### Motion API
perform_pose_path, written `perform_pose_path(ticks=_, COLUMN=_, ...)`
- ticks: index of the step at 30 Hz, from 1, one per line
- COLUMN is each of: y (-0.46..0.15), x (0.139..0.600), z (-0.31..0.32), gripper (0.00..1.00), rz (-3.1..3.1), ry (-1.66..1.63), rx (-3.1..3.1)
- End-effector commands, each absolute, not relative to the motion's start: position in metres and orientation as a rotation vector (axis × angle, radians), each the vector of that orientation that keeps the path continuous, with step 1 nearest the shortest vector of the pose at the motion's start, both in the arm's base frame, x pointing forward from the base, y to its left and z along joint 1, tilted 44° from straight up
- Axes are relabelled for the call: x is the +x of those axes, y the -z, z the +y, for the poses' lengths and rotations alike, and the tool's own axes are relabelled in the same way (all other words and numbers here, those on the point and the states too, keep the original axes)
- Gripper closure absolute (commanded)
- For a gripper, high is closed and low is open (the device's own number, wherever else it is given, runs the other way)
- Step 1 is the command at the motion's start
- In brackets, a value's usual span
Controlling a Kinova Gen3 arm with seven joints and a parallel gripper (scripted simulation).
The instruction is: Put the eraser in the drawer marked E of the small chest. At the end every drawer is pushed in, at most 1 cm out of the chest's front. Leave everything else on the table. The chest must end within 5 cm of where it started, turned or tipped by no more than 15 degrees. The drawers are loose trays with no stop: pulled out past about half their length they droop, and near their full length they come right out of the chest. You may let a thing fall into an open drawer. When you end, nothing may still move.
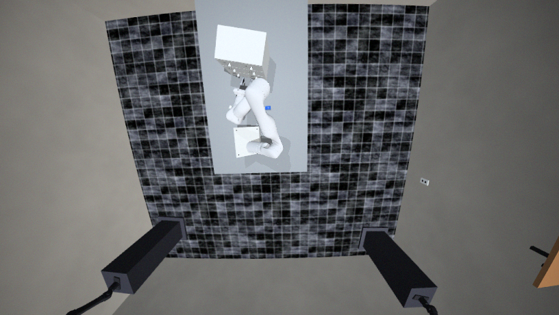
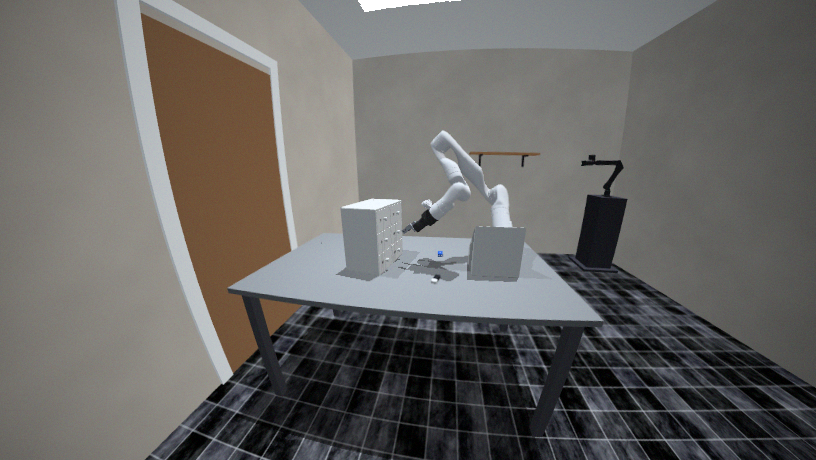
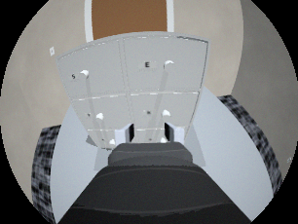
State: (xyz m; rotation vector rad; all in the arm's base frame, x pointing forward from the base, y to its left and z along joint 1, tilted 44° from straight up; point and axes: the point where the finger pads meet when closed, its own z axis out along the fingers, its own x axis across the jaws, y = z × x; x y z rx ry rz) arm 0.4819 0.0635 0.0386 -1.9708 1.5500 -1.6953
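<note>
Reaching for the wrong handle looks like the first danger. The claw (image 1: 246,81) (image 2: 406,229) (image 3: 149,130) is wide, with nothing between its fingers, close before the chest (image 1: 240,44) (image 2: 360,238) (image 3: 104,58). The drawer marked E (image 3: 141,75) is ahead of it and in the top row, its handle (image 3: 168,63) up and to the claw's right. Another handle (image 3: 167,113) sits below that one, so stopping low could hook the wrong drawer; I cannot tell whether a fingertip touches the front.

All the drawers look pushed in. If the claw drives forward without being lined up, a finger could knock a handle or shove the chest back. Once gripped, too long a pull would make the loose drawer droop or drop out, and a slanting pull could jam it and twist the chest.

What I take to be the eraser (image 1: 230,107) (image 2: 435,279), a small white-and-black piece, lies on the table (image 1: 289,129) (image 2: 320,285), behind the claw and to its left, partly hidden from above by the arm. The blue block (image 1: 267,107) (image 2: 440,253) lies behind and to the right; mistaking it for the eraser would spoil the job. Later, an elbow or wrist swinging low on the way back could strike the opened drawer.
</note>
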Motion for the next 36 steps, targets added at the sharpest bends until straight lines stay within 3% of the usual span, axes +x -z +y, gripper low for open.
perform_pose_path(ticks=1, y=-0.031, x=0.479, z=0.059, gripper=0.00, rz=1.520, ry=1.712, rx=-1.987)
perform_pose_path(ticks=36, y=-0.021, x=0.491, z=0.047, gripper=0.00, rz=1.325, ry=1.775, rx=-1.903)
